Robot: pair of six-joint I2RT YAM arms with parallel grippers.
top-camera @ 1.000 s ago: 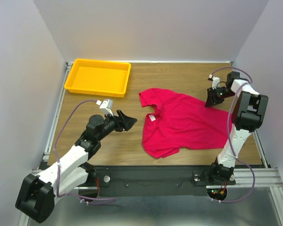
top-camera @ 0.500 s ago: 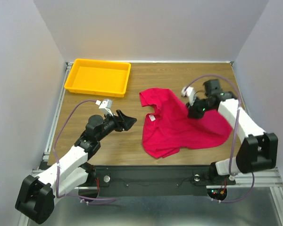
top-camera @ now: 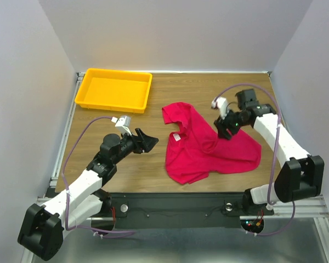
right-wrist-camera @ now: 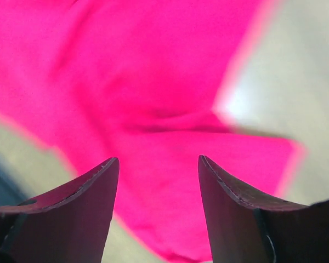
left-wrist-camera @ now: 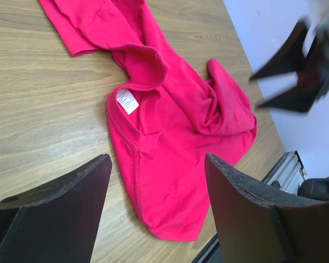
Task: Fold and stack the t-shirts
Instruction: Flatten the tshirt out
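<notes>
While the crumpled pink cloth t-shirt (top-camera: 200, 153) lies on the wooden table (top-camera: 208, 87), the left gripper (top-camera: 148, 139) gapes wide and the right gripper (top-camera: 225, 131) is part open, both empty.

I saw one bright pink t-shirt (top-camera: 200, 156) lying wrinkled on the wooden table (top-camera: 137, 170), its right side bunched over the middle, white label (top-camera: 176, 137) showing.

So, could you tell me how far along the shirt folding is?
Early. Done: one side of the t-shirt lies flopped over its middle, bunched. In hand: nothing; the right claw hangs open above that fold, the left claw open beside the cloth. Left: neat folding and stacking.
</notes>
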